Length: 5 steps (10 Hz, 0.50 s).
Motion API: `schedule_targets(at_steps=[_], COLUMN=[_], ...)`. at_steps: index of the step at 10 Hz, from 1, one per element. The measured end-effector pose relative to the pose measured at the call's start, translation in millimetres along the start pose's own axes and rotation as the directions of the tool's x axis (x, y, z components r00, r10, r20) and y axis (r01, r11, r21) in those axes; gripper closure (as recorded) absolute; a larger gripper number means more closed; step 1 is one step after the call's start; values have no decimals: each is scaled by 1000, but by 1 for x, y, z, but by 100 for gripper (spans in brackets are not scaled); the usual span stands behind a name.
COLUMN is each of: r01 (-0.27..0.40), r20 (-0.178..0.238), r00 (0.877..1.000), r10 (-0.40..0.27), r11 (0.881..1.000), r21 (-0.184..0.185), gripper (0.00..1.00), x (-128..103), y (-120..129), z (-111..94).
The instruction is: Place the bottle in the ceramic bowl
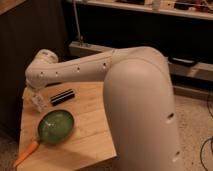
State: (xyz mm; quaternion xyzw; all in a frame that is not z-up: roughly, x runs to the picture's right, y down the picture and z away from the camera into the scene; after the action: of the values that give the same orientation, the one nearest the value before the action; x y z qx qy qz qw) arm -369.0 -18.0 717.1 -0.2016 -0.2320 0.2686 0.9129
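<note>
The small clear bottle (38, 102) with white label stands near the far left edge of the wooden table (85, 135). The green frying pan (56, 125) sits in front of it, toward the table's front left. My white arm reaches across from the right, and the gripper (34, 93) hangs down from the wrist right at the bottle's top. The bottle rests on the table, apart from the pan.
A flat black bar (62, 96) lies just right of the bottle, behind the pan. The pan's orange handle points to the table's front left corner. My arm's large elbow covers the right half of the table. A dark wall stands to the left.
</note>
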Motion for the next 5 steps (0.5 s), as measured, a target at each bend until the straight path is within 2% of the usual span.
schedule_targets(at_steps=[5], r01=[-10], r20=[-31], r00=[999], r10=[10], r11=[1000], r21=[5], gripper=[20], x=[-25], y=[9], z=[66])
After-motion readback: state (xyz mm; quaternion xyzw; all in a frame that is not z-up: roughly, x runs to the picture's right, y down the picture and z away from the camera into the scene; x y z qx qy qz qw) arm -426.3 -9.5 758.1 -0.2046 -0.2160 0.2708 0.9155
